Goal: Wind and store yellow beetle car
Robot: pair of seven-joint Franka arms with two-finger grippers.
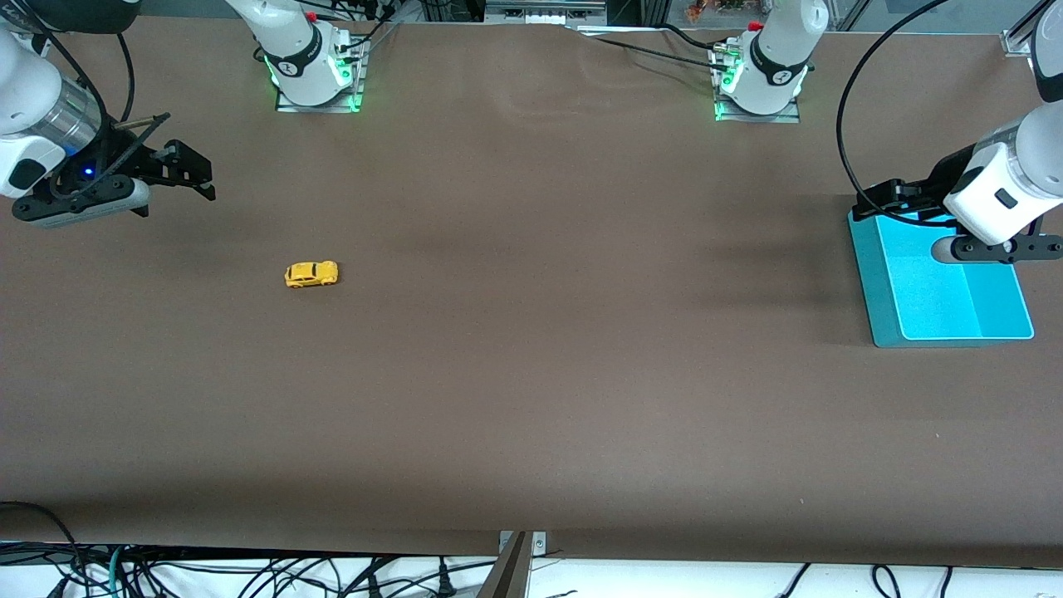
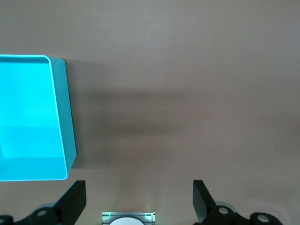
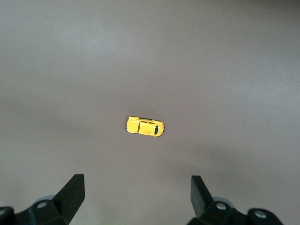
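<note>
The yellow beetle car (image 1: pixel 311 273) sits on its wheels on the brown table (image 1: pixel 531 399), well apart from the teal bin (image 1: pixel 880 282). The left gripper (image 2: pixel 139 200) hangs over the bin's edge, jaws spread wide. The right gripper (image 3: pixel 137 194) hangs near the car, jaws wide apart.

The bench (image 1: pixel 531 399) is covered by a matt brown sheet, smooth, with faint ripples seen toward the robots' bases. The yellow beetle car (image 1: pixel 311 273) is finished in glossy yellow paint, with small dark wheels. The teal bin (image 1: pixel 880 291) looks to be made of smooth, hard plastic with a soft sheen on its inner floor. The right claw (image 3: pixel 136 194) and left claw (image 2: pixel 139 199) are formed of matt black material; the arm shells appear as glossy white plastic.
</note>
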